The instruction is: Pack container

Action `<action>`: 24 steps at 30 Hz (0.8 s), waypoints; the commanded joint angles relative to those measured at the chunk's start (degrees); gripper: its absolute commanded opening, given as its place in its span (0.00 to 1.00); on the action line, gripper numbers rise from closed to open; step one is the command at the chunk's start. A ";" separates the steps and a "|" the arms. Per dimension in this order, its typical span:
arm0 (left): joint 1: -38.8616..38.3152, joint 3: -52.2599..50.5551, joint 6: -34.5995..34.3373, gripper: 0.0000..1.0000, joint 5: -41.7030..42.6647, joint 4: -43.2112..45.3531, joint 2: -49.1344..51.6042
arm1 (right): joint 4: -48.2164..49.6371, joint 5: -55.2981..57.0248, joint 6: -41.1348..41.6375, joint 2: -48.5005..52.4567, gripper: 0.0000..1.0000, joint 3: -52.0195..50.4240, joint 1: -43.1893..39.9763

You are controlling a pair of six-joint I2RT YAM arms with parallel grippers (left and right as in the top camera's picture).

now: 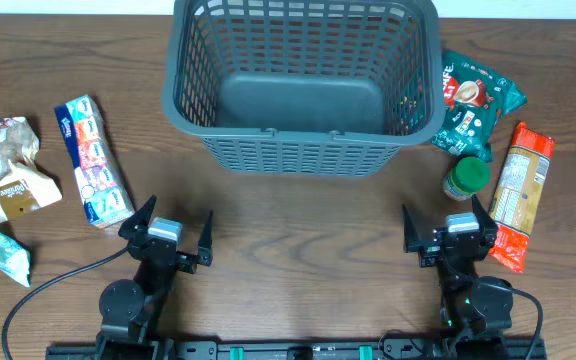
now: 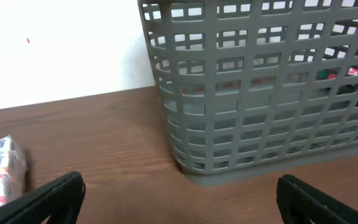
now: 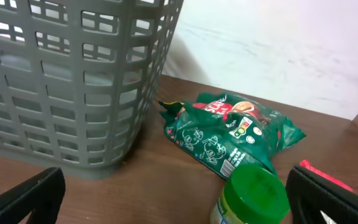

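While the left hand [image 1: 177, 225] and right hand [image 1: 444, 225] rested with fingers apart at lower frame, the container [image 1: 298, 152] stood upper centre on the counter [image 1: 308, 260].

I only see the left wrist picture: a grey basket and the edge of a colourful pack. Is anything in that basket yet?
Observer: No. Overhead, the container has a bare base.
Operator: What else is out there?
Observer: To its right lie a green snack bag, a green-lidded jar and an orange packet.
Operator: And left?
Observer: Beyond your colourful pack, a crumpled beige bag and a small pale packet.
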 commanded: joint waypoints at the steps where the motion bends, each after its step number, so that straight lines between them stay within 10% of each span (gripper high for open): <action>1: 0.13 -0.98 -0.52 0.99 0.63 -2.08 -0.37 | 0.17 -0.22 0.22 -0.39 0.99 -0.33 -0.48; 10: 0.13 -0.98 -0.42 0.99 0.59 -1.84 -0.37 | 0.07 -2.78 1.38 -0.39 0.99 -0.33 -0.48; 19: 0.13 -0.96 1.01 0.99 -0.55 0.22 -0.37 | 0.04 -2.99 22.43 -0.33 0.99 -0.33 -0.48; 24: 0.13 0.57 -12.33 0.99 -4.63 -2.32 -0.37 | 0.00 -3.23 30.32 0.50 0.99 -0.33 -0.48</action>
